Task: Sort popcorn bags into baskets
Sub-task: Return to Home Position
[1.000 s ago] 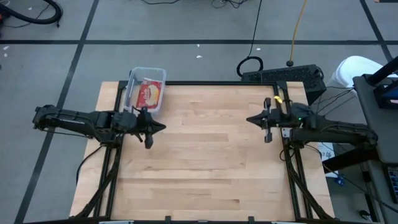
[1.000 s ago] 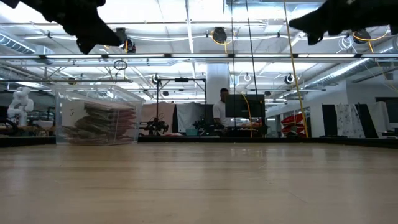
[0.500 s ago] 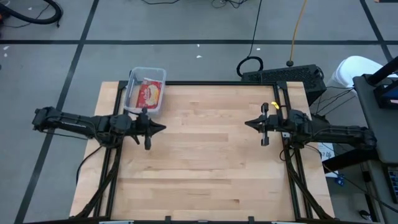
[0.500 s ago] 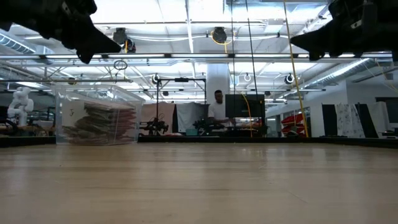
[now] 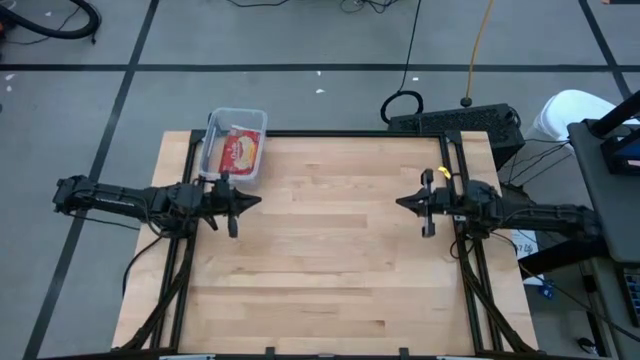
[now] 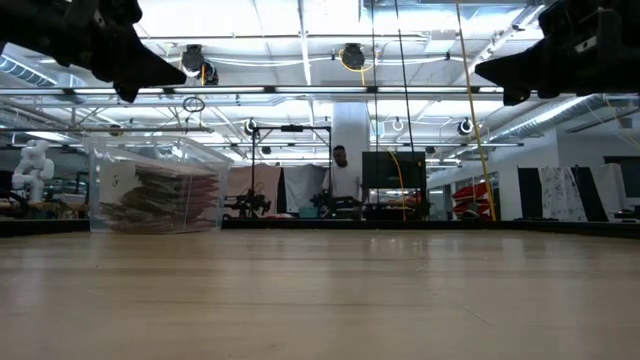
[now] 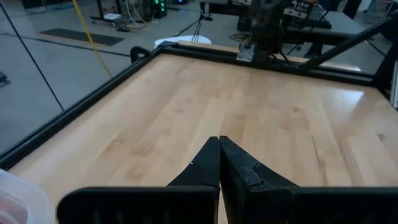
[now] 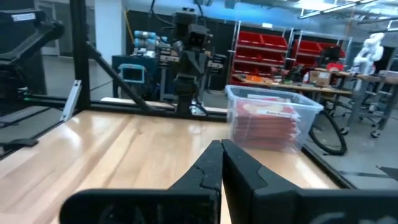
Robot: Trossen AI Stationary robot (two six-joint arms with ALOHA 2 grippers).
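Observation:
A clear plastic basket [image 5: 233, 148] stands at the table's far left corner, and red popcorn bags [image 5: 240, 150] lie stacked inside it, also seen as the stack [image 6: 165, 198] and the stack [image 8: 264, 124]. My left gripper [image 5: 258, 201] hangs shut above the table's left side, just in front of the basket, holding nothing [image 7: 219, 144]. My right gripper [image 5: 399, 203] hangs shut above the table's right side, empty [image 8: 221, 147]. Both point toward the table's middle.
The wooden table top [image 5: 330, 250] lies bare between the arms. A black frame [image 5: 350, 134] runs along the table's edges. A person [image 6: 338, 178] stands in the room beyond the far edge.
The right gripper has sunk a little. The left gripper's fingers have closed fully. The basket and its bags have kept still.

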